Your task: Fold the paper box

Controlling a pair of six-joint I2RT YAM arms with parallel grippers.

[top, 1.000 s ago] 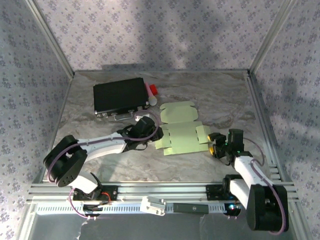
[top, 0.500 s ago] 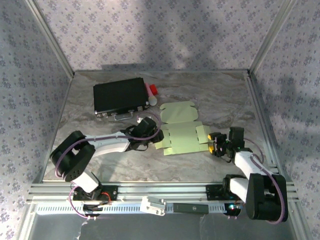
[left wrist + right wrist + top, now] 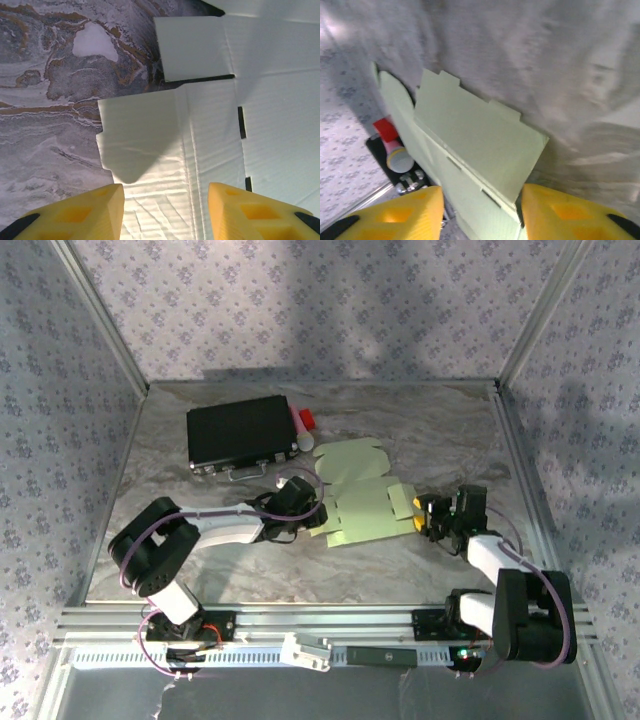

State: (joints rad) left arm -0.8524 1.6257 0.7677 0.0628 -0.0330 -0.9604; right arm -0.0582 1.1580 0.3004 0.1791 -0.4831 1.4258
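Left fingers: the left gripper (image 3: 165, 215) holds its yellow wedge-shaped fingers (image 3: 75, 212) spread over the sheet's left edge, pinching nothing.
Right fingers: the right gripper (image 3: 480, 215) has matching yellow fingers (image 3: 575, 212) spread, with the sheet's right-hand panel reaching down between them. Whether they touch it I cannot tell.
Paper box: a pale light-green die-cut card sheet (image 3: 360, 498), unfolded, lying mid-worktop between the two grippers.
Left wrist view: creases, short dark slots and a notched flap (image 3: 140, 135) lie flat on the grey marbled worktop (image 3: 50, 100).
Right wrist view: the end panel with two small tabs (image 3: 475, 130) is tilted up off the worktop, a lift the top view hardly shows.
Top view: most of the sheet's outline, rounded flaps at its far edge.
Farther back: a red-capped white cylinder (image 3: 303, 427) sits just beside a flat black rectangular case (image 3: 240, 433) — at the far left.
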